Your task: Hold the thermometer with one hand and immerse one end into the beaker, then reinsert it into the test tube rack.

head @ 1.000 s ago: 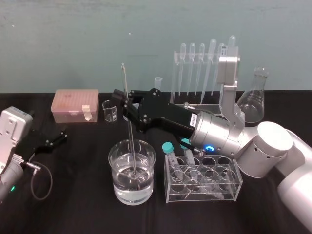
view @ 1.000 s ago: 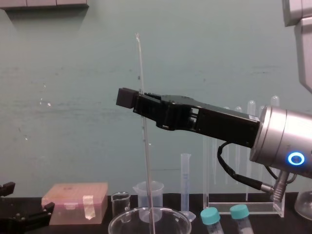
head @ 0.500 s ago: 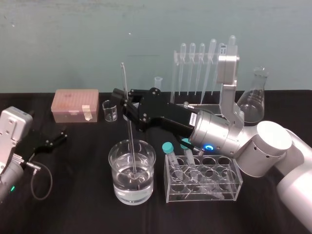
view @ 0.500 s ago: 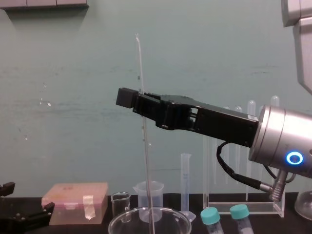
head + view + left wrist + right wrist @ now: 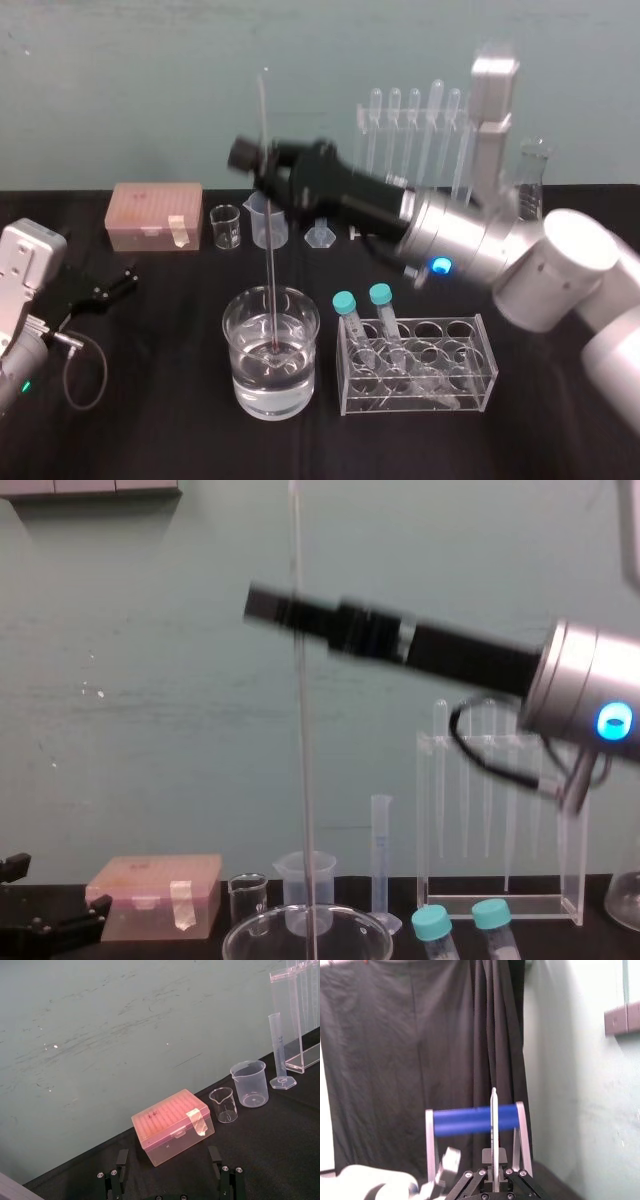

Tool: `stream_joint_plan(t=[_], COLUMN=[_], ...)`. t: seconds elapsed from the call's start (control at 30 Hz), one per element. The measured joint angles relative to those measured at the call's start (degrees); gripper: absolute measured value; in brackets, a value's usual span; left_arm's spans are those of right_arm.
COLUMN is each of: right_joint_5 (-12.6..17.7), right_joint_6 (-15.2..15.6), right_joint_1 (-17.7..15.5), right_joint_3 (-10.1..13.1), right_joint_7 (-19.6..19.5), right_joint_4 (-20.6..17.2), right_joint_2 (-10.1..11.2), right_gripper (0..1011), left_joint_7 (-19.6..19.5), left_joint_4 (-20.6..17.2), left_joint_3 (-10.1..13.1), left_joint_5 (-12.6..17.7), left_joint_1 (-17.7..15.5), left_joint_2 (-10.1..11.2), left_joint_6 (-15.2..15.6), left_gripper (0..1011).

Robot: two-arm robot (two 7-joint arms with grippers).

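One thermometer point(image 5: 270, 240), clenched by right pincer point(image 5: 262, 158), stands inside the beaker point(image 5: 231, 345) clear of its rim; left pincer point(image 5: 112, 284) released.

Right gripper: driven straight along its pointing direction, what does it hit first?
Nothing on the table. The right gripper, shut on the thermometer over the beaker, points toward the robot's left, above the table things. Its wrist view shows a blue bar on a stand ahead, then a dark curtain; depth unclear.
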Motion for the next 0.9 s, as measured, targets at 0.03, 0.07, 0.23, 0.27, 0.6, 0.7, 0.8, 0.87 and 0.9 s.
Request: stream_joint_plan(t=[0.03, 0.07, 0.23, 0.27, 0.6, 0.7, 0.8, 0.87, 0.9], right_joint_5=[0.54, 1.51, 5.27, 5.27, 4.05, 3.39, 3.10, 3.12, 3.16], right_joint_6=[0.28, 0.81, 3.42, 3.42, 3.08, 4.28, 5.29, 5.71, 5.89], right_joint_1=[0.39, 1.22, 4.38, 4.38, 5.34, 3.29, 0.97, -0.33, -1.00], right_joint_3=[0.30, 0.88, 3.84, 3.84, 8.46, 9.12, 9.84, 10.25, 10.50], right_joint_7=[0.13, 0.23, -0.50, -0.50, -8.80, -10.67, -12.04, -12.51, -12.75], right_joint_4=[-0.44, -1.28, -4.50, -4.50, -5.70, -5.79, -6.52, -7.12, -7.45], right_joint_2=[0.15, 0.51, 1.87, 1.87, 7.40, 9.87, 11.92, 12.87, 13.31], right_gripper=[55, 55, 55, 55, 55, 56, 55, 55, 55], left_joint_7=[0.00, 0.00, 0.00, 0.00, 0.00, 0.00, 0.00, 0.00, 0.00], left_joint_4=[0.00, 0.00, 0.00, 0.00, 0.00, 0.00, 0.00, 0.00, 0.00], left_joint_3=[0.00, 0.00, 0.00, 0.00, 0.00, 0.00, 0.00, 0.00, 0.00], left_joint_5=[0.00, 0.00, 0.00, 0.00, 0.00, 0.00, 0.00, 0.00, 0.00], left_joint_1=[0.00, 0.00, 0.00, 0.00, 0.00, 0.00, 0.00, 0.00, 0.00], left_joint_2=[0.00, 0.00, 0.00, 0.00, 0.00, 0.00, 0.00, 0.00, 0.00], left_joint_6=[0.00, 0.00, 0.00, 0.00, 0.00, 0.00, 0.00, 0.00, 0.00], left_gripper=[1008, 1007, 1008, 1008, 1008, 1008, 1008, 1008, 1008])
